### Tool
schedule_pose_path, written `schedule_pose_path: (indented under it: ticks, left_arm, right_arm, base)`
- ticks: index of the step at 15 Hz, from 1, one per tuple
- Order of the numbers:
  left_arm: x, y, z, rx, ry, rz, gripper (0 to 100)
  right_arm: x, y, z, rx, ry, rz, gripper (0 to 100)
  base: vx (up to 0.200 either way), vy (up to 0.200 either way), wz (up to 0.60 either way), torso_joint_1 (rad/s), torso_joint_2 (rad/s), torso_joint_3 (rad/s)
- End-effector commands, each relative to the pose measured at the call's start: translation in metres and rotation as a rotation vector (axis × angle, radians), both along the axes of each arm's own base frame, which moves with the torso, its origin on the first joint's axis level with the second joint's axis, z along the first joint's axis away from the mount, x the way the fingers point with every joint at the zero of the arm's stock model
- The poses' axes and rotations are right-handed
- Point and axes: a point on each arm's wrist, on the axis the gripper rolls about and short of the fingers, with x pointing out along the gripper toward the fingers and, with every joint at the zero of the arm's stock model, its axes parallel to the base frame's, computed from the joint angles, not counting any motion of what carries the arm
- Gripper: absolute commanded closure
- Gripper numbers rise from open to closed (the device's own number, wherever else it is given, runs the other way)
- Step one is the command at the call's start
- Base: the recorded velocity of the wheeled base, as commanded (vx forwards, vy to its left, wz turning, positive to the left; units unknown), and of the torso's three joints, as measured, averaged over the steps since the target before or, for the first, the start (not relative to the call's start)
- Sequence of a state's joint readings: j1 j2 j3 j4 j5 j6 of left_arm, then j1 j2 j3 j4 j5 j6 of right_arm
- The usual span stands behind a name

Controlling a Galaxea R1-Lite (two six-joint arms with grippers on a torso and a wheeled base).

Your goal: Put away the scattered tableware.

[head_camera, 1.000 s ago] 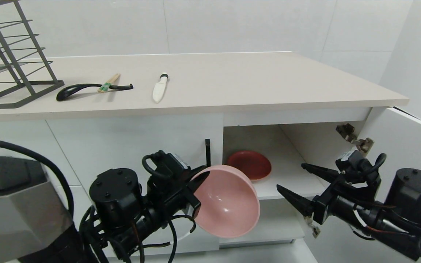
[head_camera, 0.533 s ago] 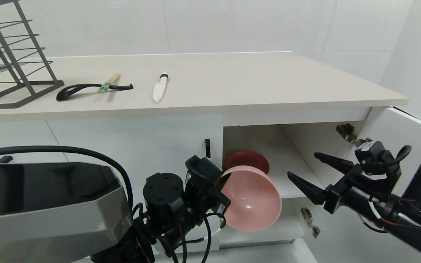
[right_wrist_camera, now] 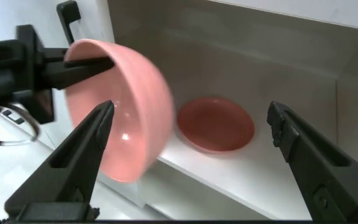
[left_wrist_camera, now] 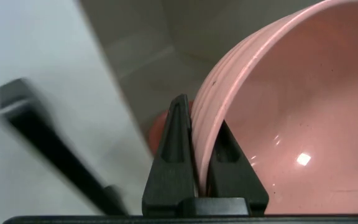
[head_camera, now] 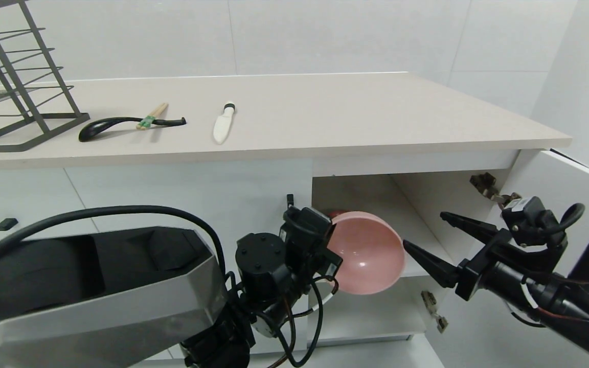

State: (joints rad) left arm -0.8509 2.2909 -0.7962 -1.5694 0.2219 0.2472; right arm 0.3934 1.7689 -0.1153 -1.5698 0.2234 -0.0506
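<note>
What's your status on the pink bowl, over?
Left gripper shut on pink bowl rim, at open cabinet. Right gripper open, empty, alongside. Red plate on shelf ahead.

1. Head cam: up high, looks fwd & down over counter (head_camera: pixel 325 112) into open cabinet (head_camera: pixel 427 199), mid-range.
2. L wrist cam: v. close on pink bowl (left_wrist_camera: pixel 291 112) rim, facing into cabinet.
3. R wrist cam: nearby, faces cabinet shelf; shares bowl & red plate (right_wrist_camera: pixel 216 124) w/ head cam.
</note>
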Motion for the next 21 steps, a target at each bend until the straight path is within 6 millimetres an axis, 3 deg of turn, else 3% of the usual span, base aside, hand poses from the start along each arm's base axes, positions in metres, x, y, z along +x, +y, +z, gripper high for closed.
schedule_pose_path:
  ticks: [1, 4, 15, 16, 21]
  left_arm:
    - [0.001, -0.017, 0.002, -0.033, -0.026, -0.026, 100]
    - [0.006, -0.025, 0.007, -0.073, -0.050, -0.021, 100]
    - [0.007, -0.042, 0.013, -0.188, -0.030, -0.052, 100]
    - [0.008, -0.043, 0.013, -0.190, -0.032, -0.052, 100]
    - [0.002, -0.056, 0.003, -0.186, -0.023, -0.078, 100]
  right_arm:
    - [0.003, 0.004, -0.010, -0.016, 0.039, 0.012, 0]
    - [0.012, 0.004, -0.020, -0.031, 0.076, -0.005, 0]
    - [0.028, -0.005, -0.016, -0.011, 0.045, -0.065, 0]
    - [0.027, -0.005, -0.015, -0.011, 0.045, -0.064, 100]
    - [0.016, 0.008, -0.017, -0.019, 0.061, 0.002, 100]
  base:
    - [0.000, 0.000, 0.00, 0.000, 0.00, 0.000]
    - [0.000, 0.000, 0.00, 0.000, 0.00, 0.000]
    - [0.000, 0.000, 0.00, 0.000, 0.00, 0.000]
    - [0.000, 0.000, 0.00, 0.000, 0.00, 0.000]
    - [0.000, 0.000, 0.00, 0.000, 0.00, 0.000]
